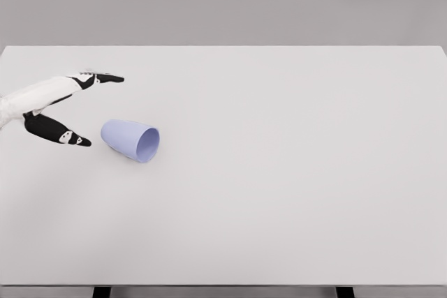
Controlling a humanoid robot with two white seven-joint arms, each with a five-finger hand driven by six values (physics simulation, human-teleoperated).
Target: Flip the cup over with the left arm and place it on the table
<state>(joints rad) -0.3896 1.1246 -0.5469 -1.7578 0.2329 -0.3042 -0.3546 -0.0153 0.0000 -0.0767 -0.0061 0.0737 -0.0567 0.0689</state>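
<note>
Cup (pixel 131 140) on its side on the white table (pixel 279 207), left of centre and about midway between the near and far edges. Pale lavender-blue, smooth-walled. Open mouth faces right and slightly toward the near edge; closed base points left and a little far. It rests directly on the tabletop, a faint shadow under it.

Left hand (pixel 66 106) comes in from the left edge on a white forearm, just beside the cup's base — apart from it, not touching. Fingers spread wide and holding nothing: one dark finger (pixel 105 77) reaches right on the far side, another dark digit (pixel 59 132) points right on the near side, its tip close to the cup's base. The gap between them opens toward the cup.
</note>
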